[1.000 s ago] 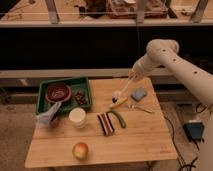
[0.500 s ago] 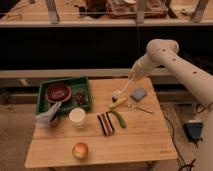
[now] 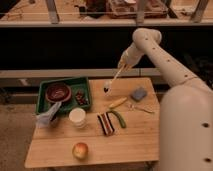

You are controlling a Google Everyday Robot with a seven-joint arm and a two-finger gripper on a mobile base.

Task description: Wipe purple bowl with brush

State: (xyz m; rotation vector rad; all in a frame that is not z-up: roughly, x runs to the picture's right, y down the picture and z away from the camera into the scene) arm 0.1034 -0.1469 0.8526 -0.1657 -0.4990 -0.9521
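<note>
The purple bowl sits in a green tray at the back left of the wooden table. My gripper is above the table's back middle, to the right of the tray. It is shut on the handle of the brush. The brush slants down and to the left. Its bristle head hangs just above the table, beside the tray's right edge and clear of the bowl.
The tray also holds small dark items. On the table are a crumpled bag, a white cup, an apple, a striped item, a green vegetable, a yellow item, a fork and a grey sponge.
My gripper has moved the brush left toward the tray. The brush head has left the spot near the yellow item.
</note>
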